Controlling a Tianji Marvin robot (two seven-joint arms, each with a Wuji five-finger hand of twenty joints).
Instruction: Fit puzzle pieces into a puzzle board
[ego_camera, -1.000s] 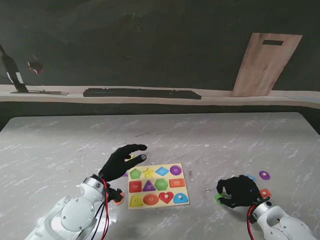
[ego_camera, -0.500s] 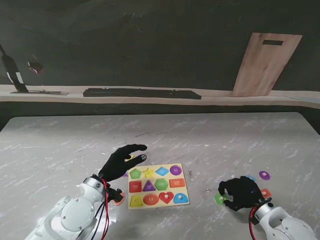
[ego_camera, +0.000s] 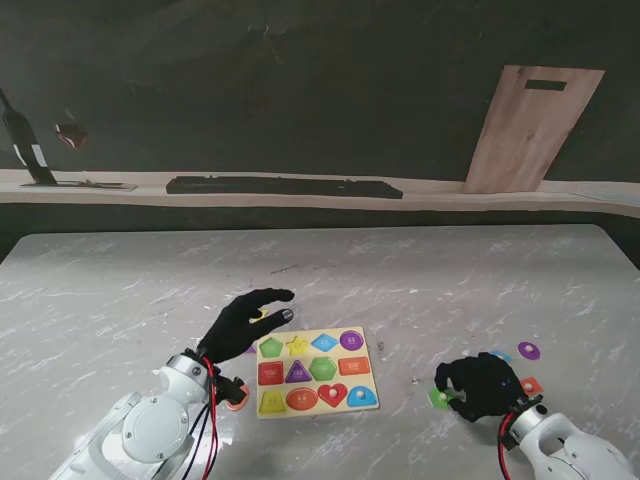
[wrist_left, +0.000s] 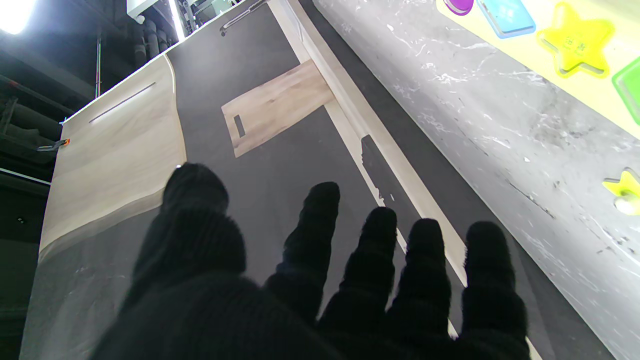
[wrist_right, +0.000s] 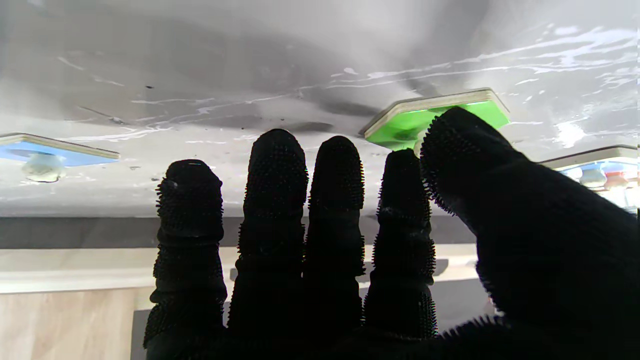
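The puzzle board (ego_camera: 316, 373) lies on the marble table (ego_camera: 400, 270) near the robot, between the two arms, and its twelve recesses each show a coloured shape; whether those are seated pieces or printed outlines cannot be told from the stand view. Several pieces lie loose on the right: a green piece (ego_camera: 438, 398) just beside the right hand (ego_camera: 483, 384), and farther right a blue piece (ego_camera: 501, 355), a purple round piece (ego_camera: 528, 351) and a red piece (ego_camera: 531, 385), so the fitting appears unfinished. The right hand sits low over the green piece with fingers curled, and the right wrist view shows what the stand view cannot: the thumb (wrist_right: 465, 150) lies against the green piece (wrist_right: 435, 117) while the other fingers are clear of it, so it has no grip yet. The left hand (ego_camera: 243, 322) hovers spread and empty at the board's far-left corner. Its wrist view adds a loose yellow star piece (wrist_left: 622, 190) on the table, near the board's edge (wrist_left: 550, 65).
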